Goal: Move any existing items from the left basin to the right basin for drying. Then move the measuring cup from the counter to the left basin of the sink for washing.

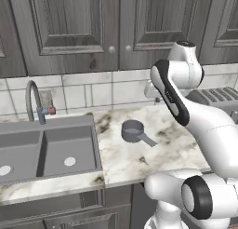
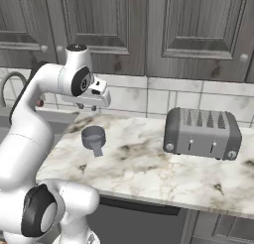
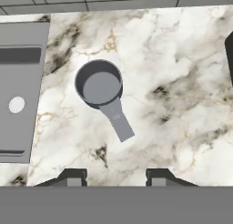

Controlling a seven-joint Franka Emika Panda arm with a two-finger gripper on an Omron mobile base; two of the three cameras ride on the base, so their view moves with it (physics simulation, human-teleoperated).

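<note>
Gripper (image 3: 116,175) is hovering high over the measuring cup (image 3: 98,84), fingers apart and empty. Risk: descending off-centre, a finger is clipping the rim and skidding it across the counter (image 3: 173,82).

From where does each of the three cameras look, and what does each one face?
Left base view: behind-left of the arm, facing the sink, tap and measuring cup; arm at right.
Right base view: behind-right, facing the counter and toaster; arm at left.
Hand view: above the counter, looking down; gripper fingertips at bottom.
All three share the measuring cup.
</note>
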